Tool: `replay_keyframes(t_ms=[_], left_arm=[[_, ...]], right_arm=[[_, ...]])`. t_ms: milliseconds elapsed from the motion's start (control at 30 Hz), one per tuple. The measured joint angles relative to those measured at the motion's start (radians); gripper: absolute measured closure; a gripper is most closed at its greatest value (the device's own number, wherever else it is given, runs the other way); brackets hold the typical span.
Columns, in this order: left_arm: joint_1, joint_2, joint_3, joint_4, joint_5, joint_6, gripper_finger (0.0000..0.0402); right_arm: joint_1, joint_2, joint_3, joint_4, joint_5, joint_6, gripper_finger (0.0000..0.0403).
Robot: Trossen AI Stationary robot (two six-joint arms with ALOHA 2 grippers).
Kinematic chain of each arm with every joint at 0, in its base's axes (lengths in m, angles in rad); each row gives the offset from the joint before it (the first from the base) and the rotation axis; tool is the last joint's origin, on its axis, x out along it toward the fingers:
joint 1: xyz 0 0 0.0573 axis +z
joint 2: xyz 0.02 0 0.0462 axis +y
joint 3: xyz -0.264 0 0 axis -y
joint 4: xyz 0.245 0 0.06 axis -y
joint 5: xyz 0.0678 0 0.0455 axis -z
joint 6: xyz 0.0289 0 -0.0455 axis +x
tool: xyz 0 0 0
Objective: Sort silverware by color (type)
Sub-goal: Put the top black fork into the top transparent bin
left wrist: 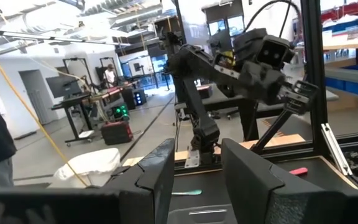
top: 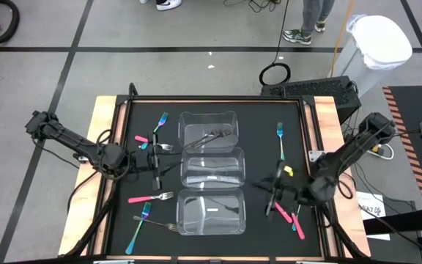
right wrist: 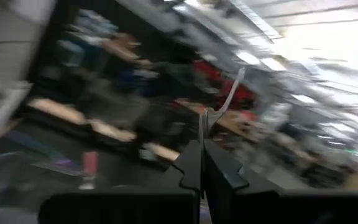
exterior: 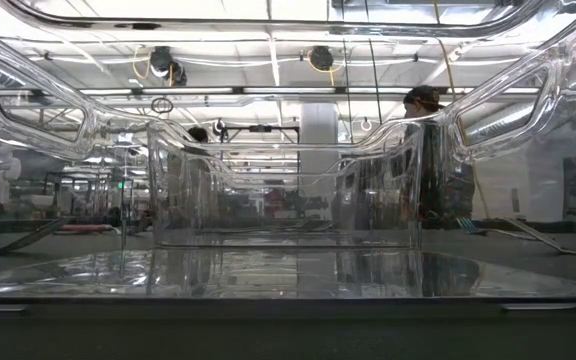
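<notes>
progress: early | bins (top: 208, 126): far one holds a dark fork (top: 212, 135), near one maybe another | forks left on table (top: 262, 121): several by left and right edges | right gripper (right wrist: 202, 134): shut on a silvery fork (right wrist: 225, 98) | left gripper (left wrist: 194, 163): half open, empty

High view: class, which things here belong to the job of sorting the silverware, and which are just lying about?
Part of the job:
- pink fork
- blue fork
- dark fork, already inside a container
- thin metal fork, gripped by the right gripper
- clear containers

Just lying about:
- white bin
- cable loop on the floor
- papers
</notes>
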Motion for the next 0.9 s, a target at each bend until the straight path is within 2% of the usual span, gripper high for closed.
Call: replay_keyframes(t_ms=[133,200,500,700,800,900], left_arm=[[0.0,0.0,0.0,-0.003,-0.003,0.005,0.0267],[-0.005,-0.001,0.0,-0.021,-0.005,0.019,0.0267],[-0.062,-0.026,0.0,-0.162,-0.001,0.044,0.0267],[-0.108,-0.027,0.0,-0.181,0.016,0.016,0.0267],[-0.13,-0.027,0.0,-0.185,0.024,0.009,0.0264],[-0.155,-0.027,0.0,-0.208,0.069,0.008,0.0243]], right_arm=[[-0.058,-0.001,0.065,-0.236,-0.13,0.16,0.0403],[-0.078,0.0,0.087,-0.299,-0.177,0.207,0.0403],[-0.087,-0.001,0.097,-0.309,-0.227,0.177,0.0403],[-0.099,0.0,0.097,-0.349,-0.413,0.134,0.0403],[-0.12,0.0,0.097,-0.349,-0.449,0.125,0.0403],[-0.143,0.0,0.097,-0.351,-0.449,0.123,0.0403]])
